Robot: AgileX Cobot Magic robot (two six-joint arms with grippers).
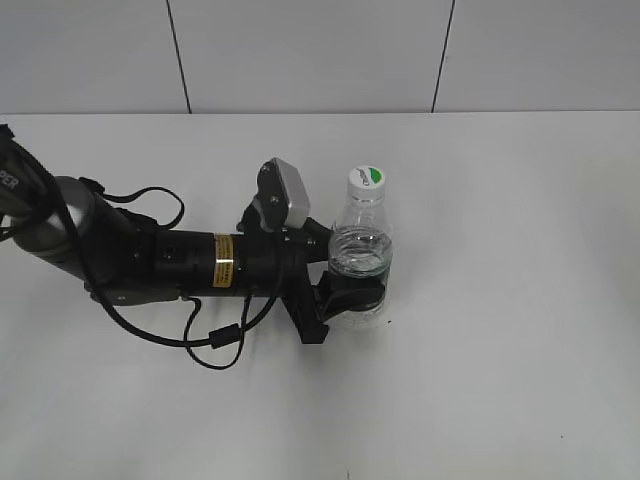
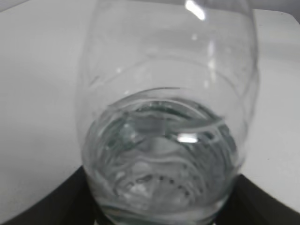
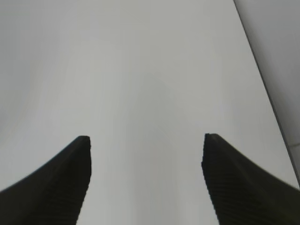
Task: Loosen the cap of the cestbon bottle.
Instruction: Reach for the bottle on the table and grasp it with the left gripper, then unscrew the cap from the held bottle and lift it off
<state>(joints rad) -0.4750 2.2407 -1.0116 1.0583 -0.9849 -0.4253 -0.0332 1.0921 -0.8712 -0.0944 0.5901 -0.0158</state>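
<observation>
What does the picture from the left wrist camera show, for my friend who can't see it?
A clear plastic bottle fills almost the whole picture, very close up, with water in its lower part. Two dark fingers of the left gripper sit against its sides at the bottom corners. Behind it is a plain white table.

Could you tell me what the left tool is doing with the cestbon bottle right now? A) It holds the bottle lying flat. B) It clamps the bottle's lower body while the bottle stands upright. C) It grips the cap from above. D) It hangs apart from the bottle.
B: the left tool closes around the lower body of the upright cestbon bottle, and the cap is untouched.
</observation>
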